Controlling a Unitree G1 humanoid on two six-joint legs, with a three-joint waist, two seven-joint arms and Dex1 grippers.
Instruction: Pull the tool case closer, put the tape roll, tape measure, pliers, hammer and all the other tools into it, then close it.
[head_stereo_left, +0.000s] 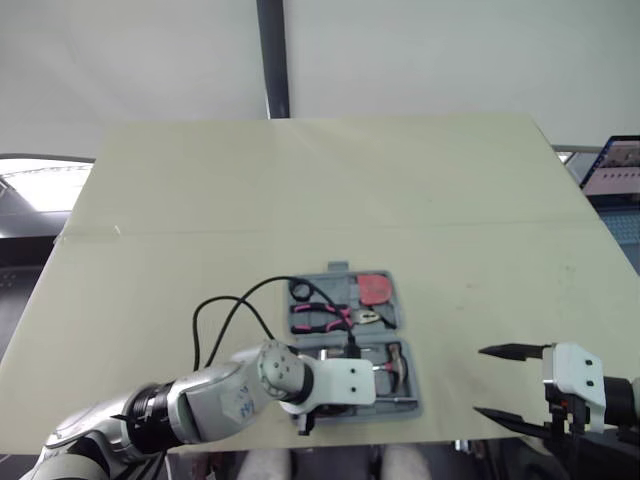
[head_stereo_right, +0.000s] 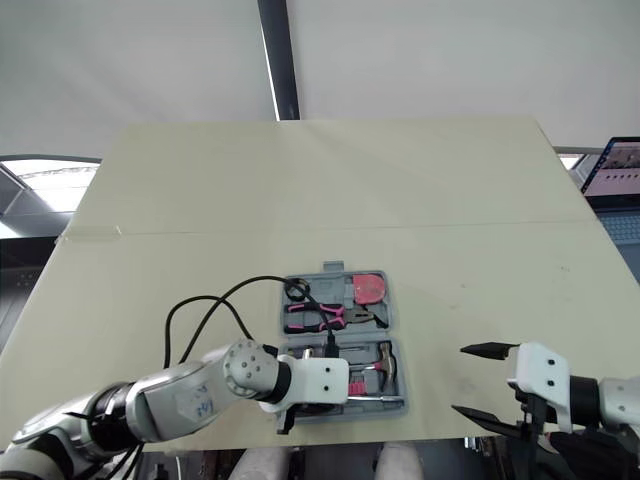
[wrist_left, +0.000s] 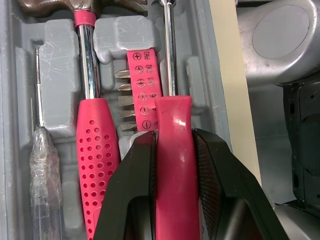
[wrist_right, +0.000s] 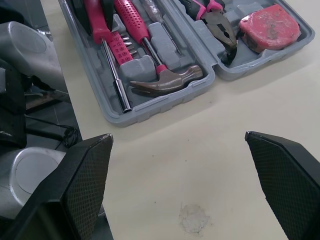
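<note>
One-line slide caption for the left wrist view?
Left gripper shut on the pink-handled screwdriver, lying in the tool case beside the hammer.

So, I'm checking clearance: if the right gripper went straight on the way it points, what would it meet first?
Likely the tool case wall by the hammer head, past bare table; depth is unclear.

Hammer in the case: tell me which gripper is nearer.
Left. The left gripper grips the red screwdriver beside the hammer; the right gripper hangs open over bare table, right of the case.
</note>
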